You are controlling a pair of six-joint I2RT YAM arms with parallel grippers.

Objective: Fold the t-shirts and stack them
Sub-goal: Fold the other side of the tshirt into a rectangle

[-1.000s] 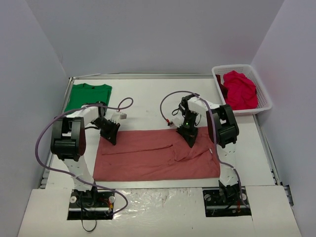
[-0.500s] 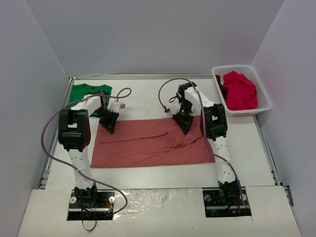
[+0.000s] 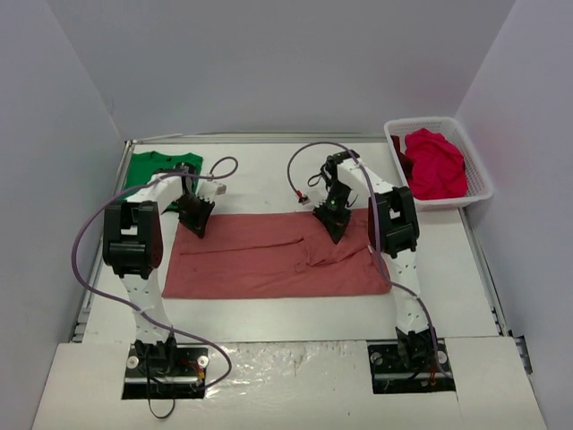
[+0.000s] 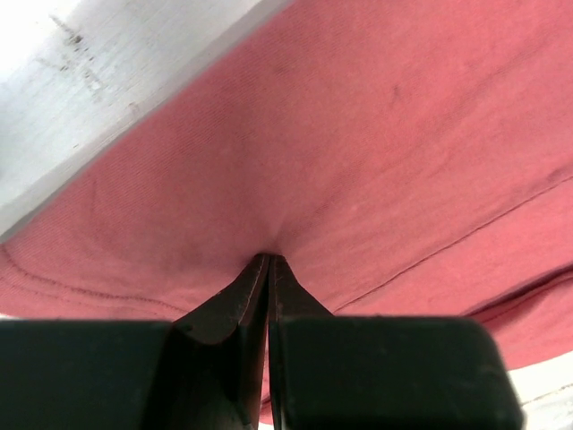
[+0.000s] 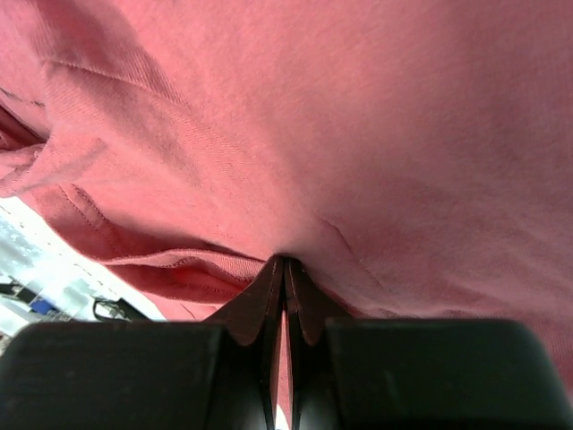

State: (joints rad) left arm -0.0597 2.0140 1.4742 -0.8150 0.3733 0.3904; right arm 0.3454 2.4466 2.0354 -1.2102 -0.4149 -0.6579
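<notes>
Tee [image 3: 260, 264] of soft salmon-pink cotton

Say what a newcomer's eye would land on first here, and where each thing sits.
The salmon-pink t-shirt spread across the middle grabs the eye, with the left gripper and right gripper both pinched shut on its far half. Next come the crimson t-shirts heaped in the white basket at far right, and the green t-shirt at far left.
</notes>
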